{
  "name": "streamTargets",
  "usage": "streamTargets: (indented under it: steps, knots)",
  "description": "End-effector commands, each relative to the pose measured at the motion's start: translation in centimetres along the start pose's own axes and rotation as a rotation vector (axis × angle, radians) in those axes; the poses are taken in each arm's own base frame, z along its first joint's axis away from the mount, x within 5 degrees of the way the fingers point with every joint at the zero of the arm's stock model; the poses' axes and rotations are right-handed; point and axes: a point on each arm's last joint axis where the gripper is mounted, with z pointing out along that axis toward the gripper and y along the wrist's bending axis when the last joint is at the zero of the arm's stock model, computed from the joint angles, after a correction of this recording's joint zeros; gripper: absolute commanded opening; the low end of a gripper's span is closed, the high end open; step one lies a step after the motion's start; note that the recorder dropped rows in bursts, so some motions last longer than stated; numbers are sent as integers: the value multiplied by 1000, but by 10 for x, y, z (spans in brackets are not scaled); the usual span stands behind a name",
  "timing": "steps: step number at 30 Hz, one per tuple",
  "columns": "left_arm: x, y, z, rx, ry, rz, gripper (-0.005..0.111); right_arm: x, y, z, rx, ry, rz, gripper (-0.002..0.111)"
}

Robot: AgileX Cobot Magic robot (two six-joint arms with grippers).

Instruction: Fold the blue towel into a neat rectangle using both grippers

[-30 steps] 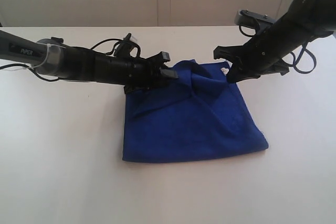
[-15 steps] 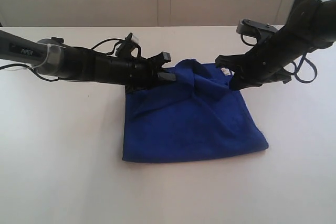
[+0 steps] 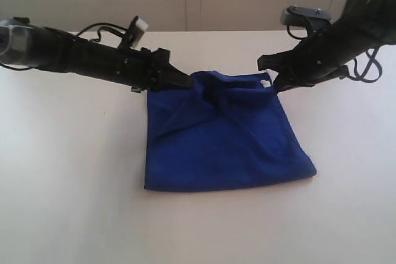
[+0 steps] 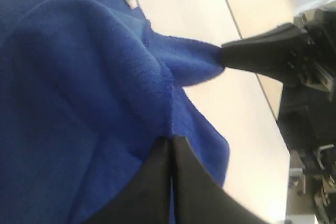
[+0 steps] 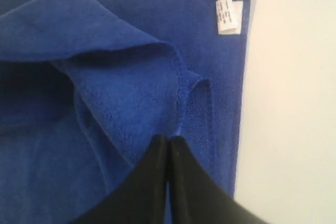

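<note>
The deep royal-blue soft microfibre towel (image 3: 229,146) lies about mid-way across the white table (image 3: 74,171) as a doubled, roughly square pad, so at least one fold looks done. The left black gripper (image 3: 184,82) and the right black gripper (image 3: 273,82) each pinch a corner of the towel on its side nearest the table's far edge, jaws pressed together on cloth, with slack bunched between them. The next fold toward the near edge and the smoothing seem yet to come.

1. Bright, even, diffuse light; no clear single source.
2. Table (image 3: 74,214) reads pale white, with mild washout and no hard glare.
3. Thin soft shadow along the near edge of the blue towel (image 3: 226,146); its folds hold dark creases.
4. Exterior view is soft and low in detail.
5. Wrist views: towel pile is crisp around the tag (image 5: 229,16).
6. Left gripper (image 4: 170,140) and right gripper (image 5: 168,138) are blurred, featureless black.
7. Left wrist view: table beside the towel is overexposed.
</note>
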Motion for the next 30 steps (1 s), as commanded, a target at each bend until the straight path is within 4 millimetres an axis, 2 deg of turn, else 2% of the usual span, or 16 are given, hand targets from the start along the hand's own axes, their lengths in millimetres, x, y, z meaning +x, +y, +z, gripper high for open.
streamTargets:
  steps: [1,7,10,14,17,24,30]
  knots:
    - [-2,-30,-28,126,101,104,0,-4,8,-35,10,-39,-81,0]
    - [5,-67,-45,216,242,219,0,-3,24,-85,-7,-77,-151,0]
    - [4,-84,-54,212,260,269,0,2,32,-112,-16,-118,-170,0]
    - [3,-111,-67,184,268,332,0,20,38,-139,-14,-162,-189,0]
    - [9,-133,-77,184,260,371,0,35,42,-156,-14,-193,-203,0]
    - [45,-177,-90,27,286,455,0,64,52,-197,-10,-294,-272,0]
    - [77,-214,-97,23,286,529,0,92,60,-226,-21,-340,-302,0]
